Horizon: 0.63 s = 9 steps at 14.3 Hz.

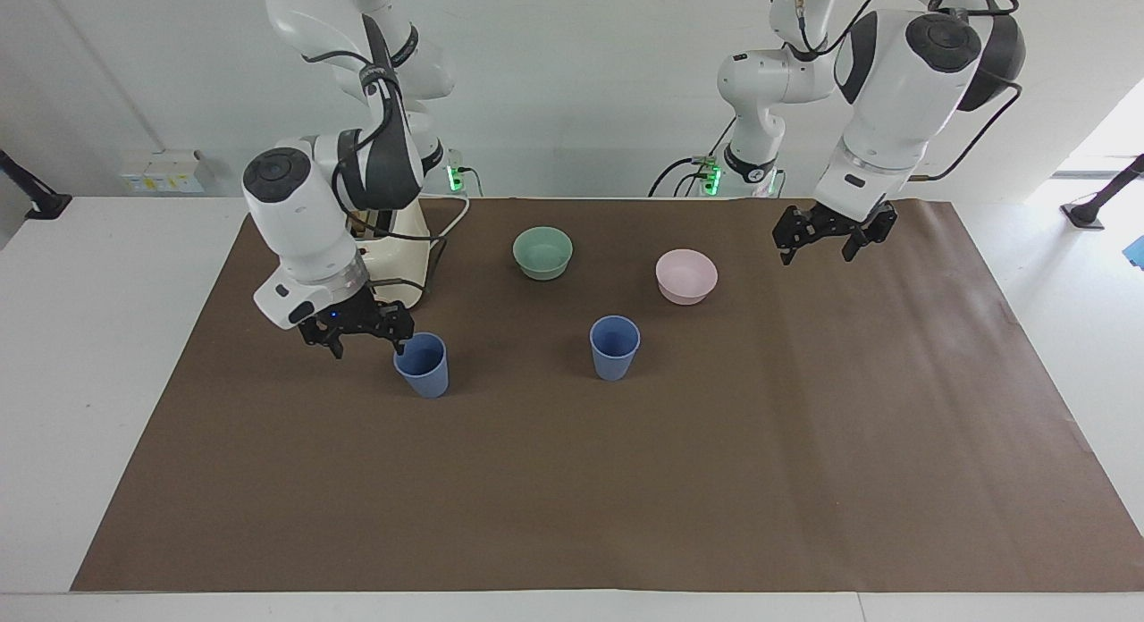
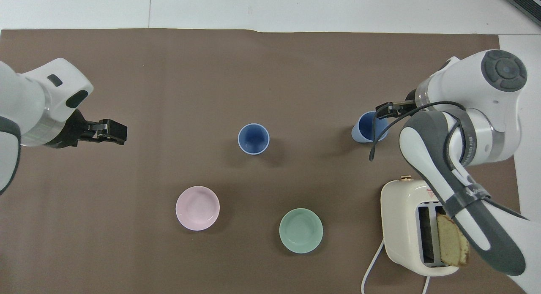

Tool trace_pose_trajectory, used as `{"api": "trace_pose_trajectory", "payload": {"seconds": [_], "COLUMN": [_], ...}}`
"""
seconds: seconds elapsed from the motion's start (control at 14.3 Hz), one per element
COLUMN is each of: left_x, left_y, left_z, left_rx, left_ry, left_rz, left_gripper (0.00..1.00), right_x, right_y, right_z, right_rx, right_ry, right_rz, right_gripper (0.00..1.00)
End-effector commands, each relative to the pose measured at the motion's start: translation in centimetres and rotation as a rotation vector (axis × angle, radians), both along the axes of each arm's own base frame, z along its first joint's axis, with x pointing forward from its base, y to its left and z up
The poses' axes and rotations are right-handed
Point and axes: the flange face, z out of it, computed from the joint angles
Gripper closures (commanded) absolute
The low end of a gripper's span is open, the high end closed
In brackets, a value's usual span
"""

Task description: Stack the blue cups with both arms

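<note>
cups (image 1: 421,364) blue | bowls (image 1: 542,251) green, pink | toaster (image 2: 408,209) cream | mat (image 1: 626,479) brown

Two cups stand upright on my mat (image 1: 804,443), well apart: one cup (image 1: 423,365) toward my right arm's end, the other cup (image 1: 614,347) mid-table. Nearer to me sit two bowls, one bowl (image 1: 542,252) beside the toaster (image 2: 405,226), the second bowl (image 1: 686,275) toward my left arm's end. A bread slice (image 2: 452,245) stands in the toaster's slot.
</note>
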Motion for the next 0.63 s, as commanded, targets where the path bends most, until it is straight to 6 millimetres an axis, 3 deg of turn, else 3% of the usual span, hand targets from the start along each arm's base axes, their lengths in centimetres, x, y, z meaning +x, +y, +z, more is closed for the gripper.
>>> {"api": "trace_pose_trajectory", "payload": {"seconds": [0.0,0.14,0.21,0.35,0.56], "left_x": [-0.7,-0.9,-0.9,-1.1,-1.1], "left_y": [-0.5,-0.4,0.3,0.4,0.1], "left_z": [0.7,0.6,0.7,0.7,0.7], "left_rx": [-0.010,-0.011,-0.015,-0.017,-0.017], "left_ry": [0.003,0.014,0.010,0.012,0.012], "left_rz": [-0.027,-0.029,-0.020,-0.022,-0.023], "left_gripper": [0.00,0.00,0.00,0.00,0.00], "right_x": [-0.6,-0.7,-0.7,-0.7,-0.7], "right_y": [0.2,0.7,1.0,1.0,1.7], "right_z": [0.2,0.2,0.2,0.3,0.3], "right_rx": [0.012,0.012,0.012,0.013,0.012], "right_ry": [-0.012,-0.013,-0.013,-0.015,-0.015], "right_rz": [0.003,0.020,0.027,0.023,0.037], "right_gripper": [0.00,0.00,0.27,1.00,1.00]}}
